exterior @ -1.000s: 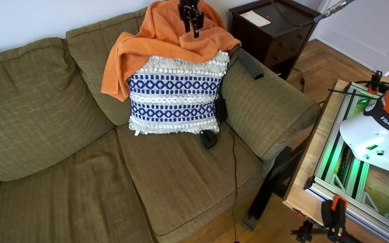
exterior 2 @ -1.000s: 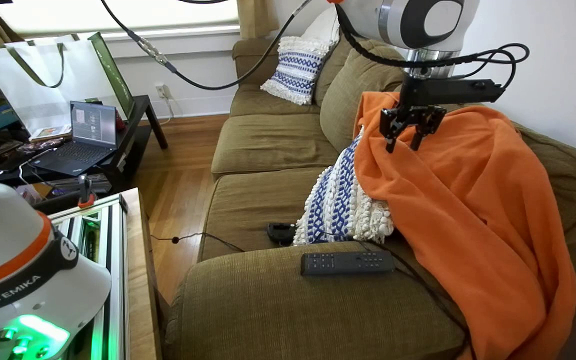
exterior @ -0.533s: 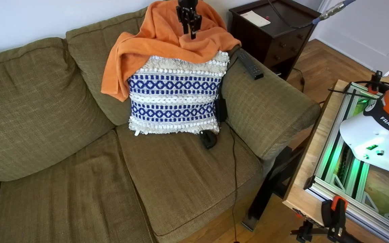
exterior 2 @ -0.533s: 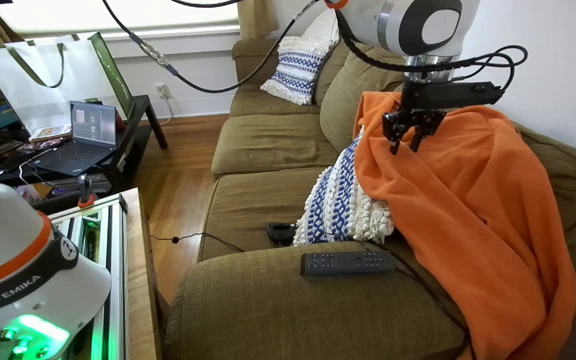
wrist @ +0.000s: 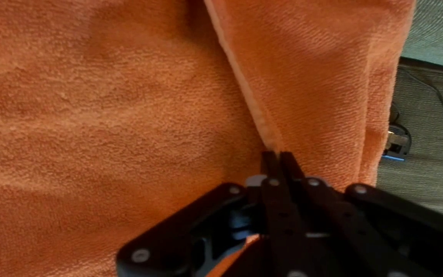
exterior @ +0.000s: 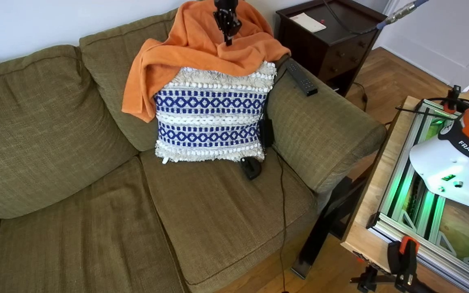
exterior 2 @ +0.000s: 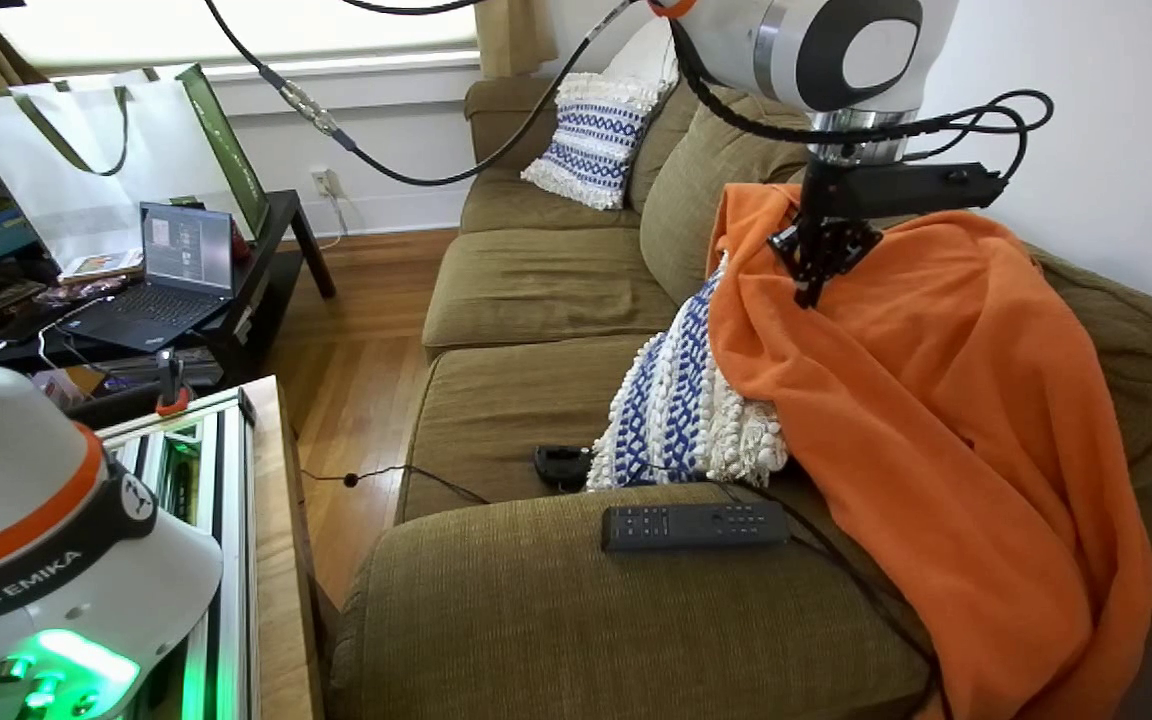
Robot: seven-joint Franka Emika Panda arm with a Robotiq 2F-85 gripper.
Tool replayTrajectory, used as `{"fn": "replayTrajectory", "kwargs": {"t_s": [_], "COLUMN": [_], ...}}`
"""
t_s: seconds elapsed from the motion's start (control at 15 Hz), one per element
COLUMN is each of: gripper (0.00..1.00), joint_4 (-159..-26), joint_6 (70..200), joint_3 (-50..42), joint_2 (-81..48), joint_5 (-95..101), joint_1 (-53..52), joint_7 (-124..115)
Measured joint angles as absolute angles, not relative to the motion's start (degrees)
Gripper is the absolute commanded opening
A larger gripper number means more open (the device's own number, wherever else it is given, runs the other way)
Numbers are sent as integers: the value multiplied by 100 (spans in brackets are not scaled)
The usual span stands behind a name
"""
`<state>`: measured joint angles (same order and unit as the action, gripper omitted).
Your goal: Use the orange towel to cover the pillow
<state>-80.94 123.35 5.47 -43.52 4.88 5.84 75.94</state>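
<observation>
On the olive sofa [exterior: 226,203] by a pale wall [exterior: 55,26], orange towel [exterior 2: 946,430] (one fold in the closed end effector [wrist: 278,157]).

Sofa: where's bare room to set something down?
Bare: the seat cushion between the pillow, the cord and the next cushion; also the armrest forward of the remote. Crowded: the pillow's armrest side, with a black box, the cord and a black gadget.

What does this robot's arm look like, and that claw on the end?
The arm is white and rounded, with dark grey and silvery sections and black cables. Its white base has a black band lettered "FRANKA", an orange stripe and a green glow. The gripper is black and angular, dotted with pale screws.
</observation>
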Motion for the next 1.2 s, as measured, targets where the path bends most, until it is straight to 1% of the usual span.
{"fn": "replayTrajectory", "kwargs": {"t_s": [0.27,0.87,1.2], "gripper": [1,1,1], "joint_4": [-8164,-9281,-9774], "joint_6": [12068,9780,8941], "joint_3": [530,646,751], "joint_2": [-4253,-2944,-2597], "joint_5": [488,219,-104], "joint_1": [584,516,463], "joint_7": [7285,6903,7055]}}
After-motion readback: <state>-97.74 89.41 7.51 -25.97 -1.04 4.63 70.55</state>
